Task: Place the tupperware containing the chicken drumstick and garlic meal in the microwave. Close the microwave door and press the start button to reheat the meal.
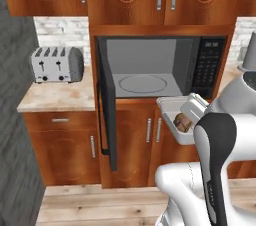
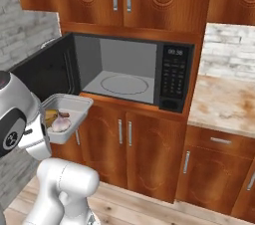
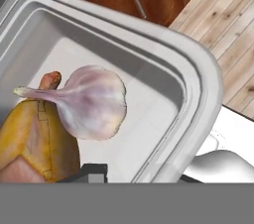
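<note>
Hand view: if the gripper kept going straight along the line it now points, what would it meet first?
Most likely the garlic bulb and chicken drumstick lying in the tupperware, then its floor. The jaws already grip the container's rim, so it travels with the gripper; depth beyond it is unclear.

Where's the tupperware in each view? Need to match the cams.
Left base view: the tupperware is right of centre, in the air below the microwave opening, part hidden by the arm.
Right base view: tupperware at the left, below the open microwave door.
Hand view: its rim arcs across the frame, garlic and drumstick inside.
Shared landmark: the microwave's round turntable.
</note>
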You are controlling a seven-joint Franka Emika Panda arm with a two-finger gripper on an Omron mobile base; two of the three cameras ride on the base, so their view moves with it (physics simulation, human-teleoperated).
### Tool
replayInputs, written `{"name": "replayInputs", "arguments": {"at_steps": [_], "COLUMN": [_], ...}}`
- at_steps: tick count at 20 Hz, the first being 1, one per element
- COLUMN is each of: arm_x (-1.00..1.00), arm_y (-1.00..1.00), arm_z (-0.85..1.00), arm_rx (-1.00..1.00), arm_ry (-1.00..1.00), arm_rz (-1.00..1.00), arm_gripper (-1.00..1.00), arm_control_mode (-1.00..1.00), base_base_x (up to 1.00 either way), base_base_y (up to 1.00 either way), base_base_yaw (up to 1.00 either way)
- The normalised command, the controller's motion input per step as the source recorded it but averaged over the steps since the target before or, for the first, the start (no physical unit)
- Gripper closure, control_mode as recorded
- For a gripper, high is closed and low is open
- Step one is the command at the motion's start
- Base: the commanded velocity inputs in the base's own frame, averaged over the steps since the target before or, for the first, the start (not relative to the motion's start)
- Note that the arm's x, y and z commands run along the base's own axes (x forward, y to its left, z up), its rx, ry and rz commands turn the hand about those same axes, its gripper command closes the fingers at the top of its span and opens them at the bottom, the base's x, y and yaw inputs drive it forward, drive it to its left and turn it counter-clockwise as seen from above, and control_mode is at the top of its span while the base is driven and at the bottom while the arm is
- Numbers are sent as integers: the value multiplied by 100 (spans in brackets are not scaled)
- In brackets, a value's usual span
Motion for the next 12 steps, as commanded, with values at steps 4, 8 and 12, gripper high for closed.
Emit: {"name": "replayInputs", "arguments": {"at_steps": [4,8,12], "arm_x": [0,0,0], "arm_y": [0,0,0], "arm_z": [0,0,0], "arm_rx": [0,0,0], "arm_ry": [0,0,0], "arm_rz": [0,0,0], "arm_gripper": [100,100,100], "arm_control_mode": [100,100,100], "base_base_x": [-4,-26,-13], "base_base_y": [-16,-6,-13], "base_base_yaw": [19,11,5]}}
